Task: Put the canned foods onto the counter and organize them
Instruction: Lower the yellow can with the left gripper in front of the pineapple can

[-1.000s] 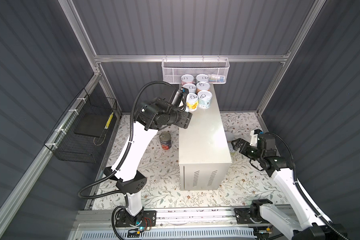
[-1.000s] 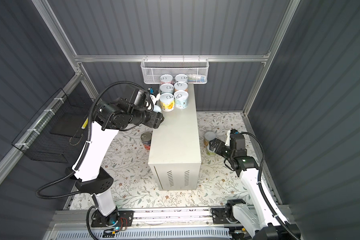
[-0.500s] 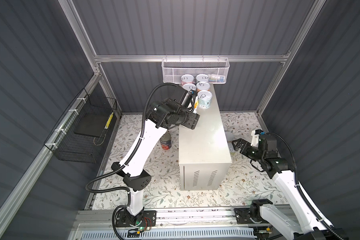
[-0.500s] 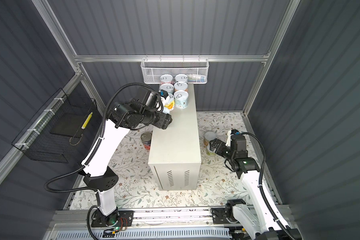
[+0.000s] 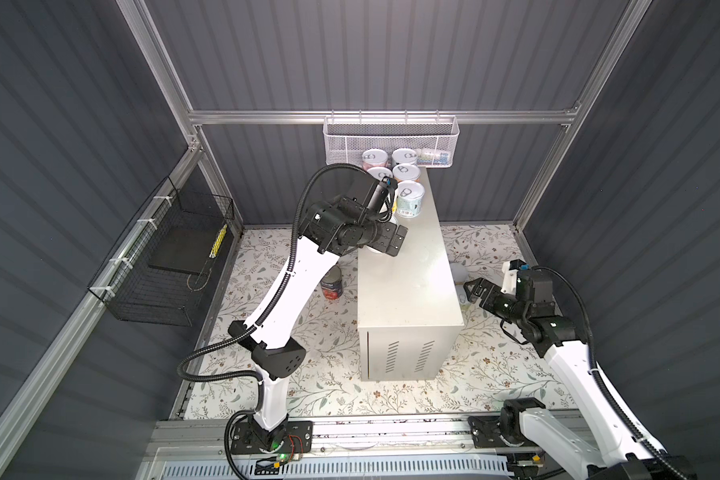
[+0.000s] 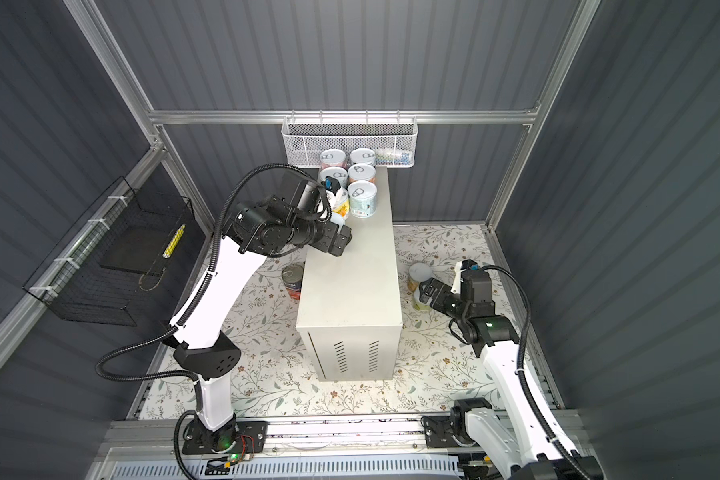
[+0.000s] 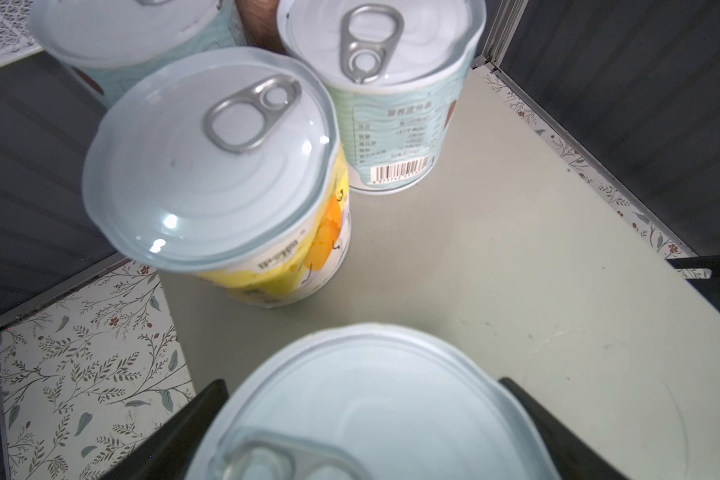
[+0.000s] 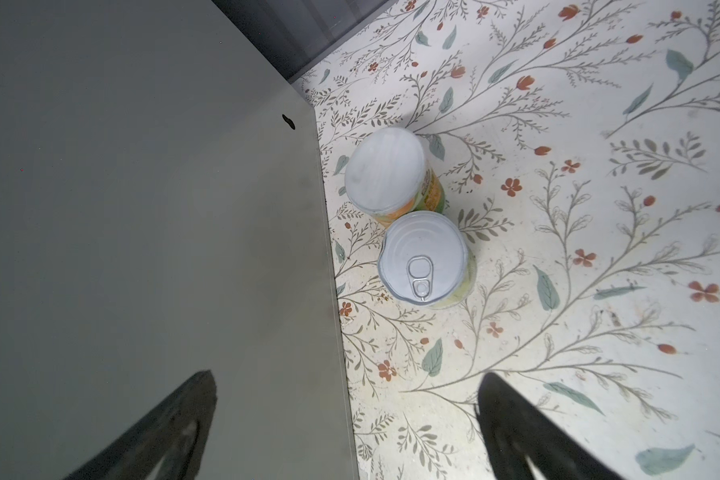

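Cream counter (image 5: 408, 282) has a cluster of small cans (image 6: 362, 195) upright at its far end, pull-tabs up, yellow can (image 7: 208, 166) among them. Dark-and-red tomato can (image 5: 332, 283) stands on the floor (image 5: 308, 332) left of it; two floor cans (image 8: 422, 255) touch on its right.

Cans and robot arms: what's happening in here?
The left of two robot arms is placing a can on the white cabinet. The left fingers stand open around a can beside the group already up there. The right fingers hang open above two cans on the floor; a dark can waits there too.
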### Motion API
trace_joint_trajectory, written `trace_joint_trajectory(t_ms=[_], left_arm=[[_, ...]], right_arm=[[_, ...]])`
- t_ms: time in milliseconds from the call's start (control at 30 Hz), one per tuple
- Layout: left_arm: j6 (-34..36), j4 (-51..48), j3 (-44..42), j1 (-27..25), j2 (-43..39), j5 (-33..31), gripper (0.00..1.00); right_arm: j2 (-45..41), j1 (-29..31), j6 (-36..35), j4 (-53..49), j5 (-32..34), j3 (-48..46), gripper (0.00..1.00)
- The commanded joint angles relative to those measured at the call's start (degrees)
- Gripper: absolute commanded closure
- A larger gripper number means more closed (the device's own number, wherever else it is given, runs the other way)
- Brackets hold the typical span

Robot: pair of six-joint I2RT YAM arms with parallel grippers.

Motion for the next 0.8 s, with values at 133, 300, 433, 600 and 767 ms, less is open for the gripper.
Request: trace_joint_trajectory(t_ms=[133, 300, 433, 600, 767], left_arm=[[1.9, 2.18, -0.85, -0.46, -2.78, 1.81, 0.0], [1.9, 3.72, -6.29, -0.46, -7.48, 2.56, 0.0], [1.21, 3.87, -10.94, -0.46, -10.49, 3.09, 0.0], [0.54, 5.72, -17.43, -0.52, -14.58, 3.77, 0.01], [0.12, 8.47, -22.14, -0.49, -16.99, 3.65, 0.1]], right_arm=[[-0.04, 0.15, -0.36, 0.35, -0.38, -0.17, 0.01], [-0.85, 0.15, 0.4, 0.69, -0.73, -0.45, 0.01], [-1.05, 0.15, 1.02, 0.84, -1.1, -0.36, 0.01], [-1.29, 0.23, 1.26, 0.68, -1.34, 0.09, 0.01], [-1.49, 0.33, 1.34, 0.82, -1.45, 0.18, 0.01]])
